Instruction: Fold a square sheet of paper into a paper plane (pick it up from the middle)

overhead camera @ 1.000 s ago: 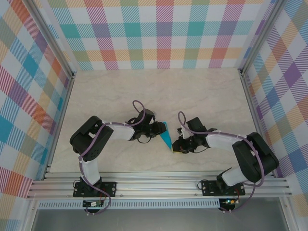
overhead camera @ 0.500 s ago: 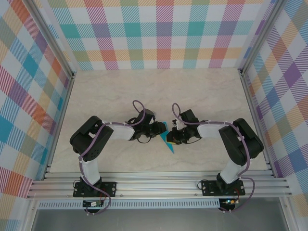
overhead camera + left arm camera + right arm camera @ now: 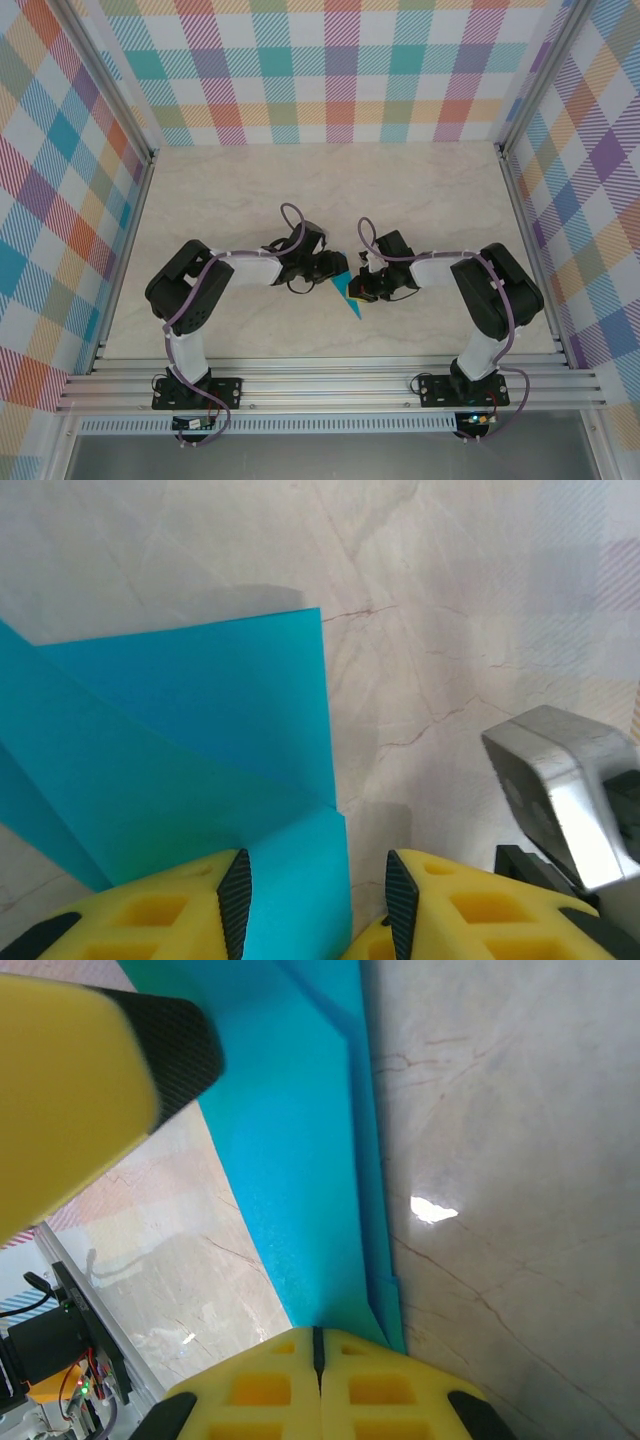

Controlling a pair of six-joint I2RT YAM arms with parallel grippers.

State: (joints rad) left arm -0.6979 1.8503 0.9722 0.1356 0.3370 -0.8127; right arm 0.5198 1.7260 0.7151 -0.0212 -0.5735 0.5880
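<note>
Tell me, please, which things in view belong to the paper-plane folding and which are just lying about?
Belongs to the job:
- teal paper sheet, partly folded
- left hand, open over the sheet
- right hand, shut on the sheet's edge

Not part of it (fixtures, nothing loose):
- marble-look table
- plaid walls
- aluminium rails

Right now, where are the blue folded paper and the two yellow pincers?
Teal-blue folded paper sheet [image 3: 200, 730]: left wrist view, middle of its flat face.
Left yellow pincer [image 3: 315, 905]: left wrist view, gap between fingertips.
Right yellow pincer [image 3: 318, 1345]: right wrist view, where closed fingertips meet.
</note>
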